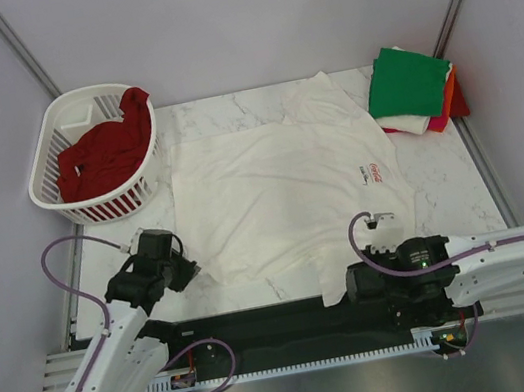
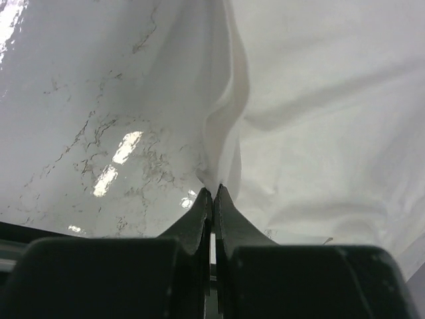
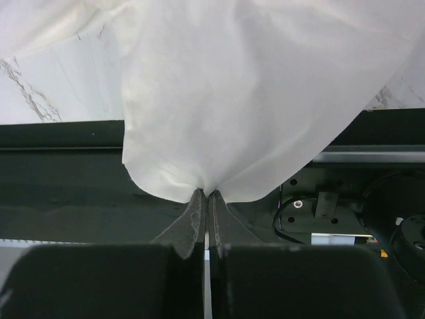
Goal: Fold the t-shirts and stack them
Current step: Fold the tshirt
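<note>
Right now the white t-shirt with the red Coca-Cola print is lying spread open across the middle of the marble surface. It is mostly flat, with the print sitting toward the right edge and one sleeve reaching toward the far edge.

The left end effector is resting low at the shirt's near-left corner. It is clenched on the cloth there. In the left wrist view its fingers are meeting tip to tip, and a narrow ridge of white fabric is rising from between them and running away across the marble.

The right end effector is clamping the shirt's near-right corner, right at the near edge of the surface. In the right wrist view its fingertips are pressing together on the hem. The cloth is fanning out from that pinch and draping over the black base rail.

At the far-left corner a white slatted basket is standing with a dark red t-shirt heaped inside it, one part of which is spilling over the rim on the right side.

At the far-right corner a folded stack is sitting right beside the spread shirt. A green t-shirt is lying on top, and white, orange and red layers are peeking out beneath it.
</note>
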You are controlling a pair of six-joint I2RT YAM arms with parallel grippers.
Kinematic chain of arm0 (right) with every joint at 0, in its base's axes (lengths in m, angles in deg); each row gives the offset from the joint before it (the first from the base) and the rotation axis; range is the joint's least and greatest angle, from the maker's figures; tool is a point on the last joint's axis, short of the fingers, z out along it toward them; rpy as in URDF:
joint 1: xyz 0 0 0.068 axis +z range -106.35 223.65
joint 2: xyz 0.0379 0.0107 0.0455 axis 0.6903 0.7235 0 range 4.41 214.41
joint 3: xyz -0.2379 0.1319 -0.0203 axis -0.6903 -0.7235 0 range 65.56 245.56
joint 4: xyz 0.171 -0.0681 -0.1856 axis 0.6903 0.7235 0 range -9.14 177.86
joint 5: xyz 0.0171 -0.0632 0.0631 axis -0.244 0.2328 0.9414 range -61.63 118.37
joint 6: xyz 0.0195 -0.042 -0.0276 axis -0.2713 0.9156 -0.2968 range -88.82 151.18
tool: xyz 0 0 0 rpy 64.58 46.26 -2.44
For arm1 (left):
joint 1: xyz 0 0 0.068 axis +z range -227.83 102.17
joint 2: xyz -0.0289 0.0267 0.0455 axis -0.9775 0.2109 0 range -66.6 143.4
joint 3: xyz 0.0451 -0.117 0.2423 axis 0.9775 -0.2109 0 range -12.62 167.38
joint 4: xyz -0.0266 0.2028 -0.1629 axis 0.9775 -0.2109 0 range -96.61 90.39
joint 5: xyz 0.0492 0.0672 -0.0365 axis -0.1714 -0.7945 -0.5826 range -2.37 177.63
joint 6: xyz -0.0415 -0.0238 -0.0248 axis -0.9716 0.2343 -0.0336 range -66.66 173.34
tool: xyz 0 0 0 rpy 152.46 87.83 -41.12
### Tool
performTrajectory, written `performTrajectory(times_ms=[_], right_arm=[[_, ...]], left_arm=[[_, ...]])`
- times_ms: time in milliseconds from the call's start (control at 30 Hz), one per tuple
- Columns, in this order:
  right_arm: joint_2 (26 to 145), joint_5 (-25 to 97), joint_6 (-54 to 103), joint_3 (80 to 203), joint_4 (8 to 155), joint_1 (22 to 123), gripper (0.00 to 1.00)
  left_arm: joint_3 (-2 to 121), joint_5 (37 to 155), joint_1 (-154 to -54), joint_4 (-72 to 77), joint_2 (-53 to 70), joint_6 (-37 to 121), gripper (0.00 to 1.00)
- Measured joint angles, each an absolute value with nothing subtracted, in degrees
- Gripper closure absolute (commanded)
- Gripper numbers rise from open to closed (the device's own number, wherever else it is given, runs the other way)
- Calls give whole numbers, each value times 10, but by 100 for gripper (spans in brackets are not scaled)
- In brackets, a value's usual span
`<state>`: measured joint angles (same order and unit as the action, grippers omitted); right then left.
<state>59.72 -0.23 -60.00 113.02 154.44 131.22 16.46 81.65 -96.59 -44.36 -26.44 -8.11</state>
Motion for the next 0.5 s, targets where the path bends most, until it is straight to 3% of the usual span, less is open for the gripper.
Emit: performTrajectory(times_ms=[200,400,500], right_arm=[[562,-46,-617,1165,1576,1312,100],[616,-178,-538,1355,1585,1303,100],[662,-233,-453,1439,1573,1246,100]], left_arm=[[189,822,-966,-492,-281,-81,98],[271,820,-966,-516,-267,-57,98],[309,818,-966,-518,-231,-34,98]])
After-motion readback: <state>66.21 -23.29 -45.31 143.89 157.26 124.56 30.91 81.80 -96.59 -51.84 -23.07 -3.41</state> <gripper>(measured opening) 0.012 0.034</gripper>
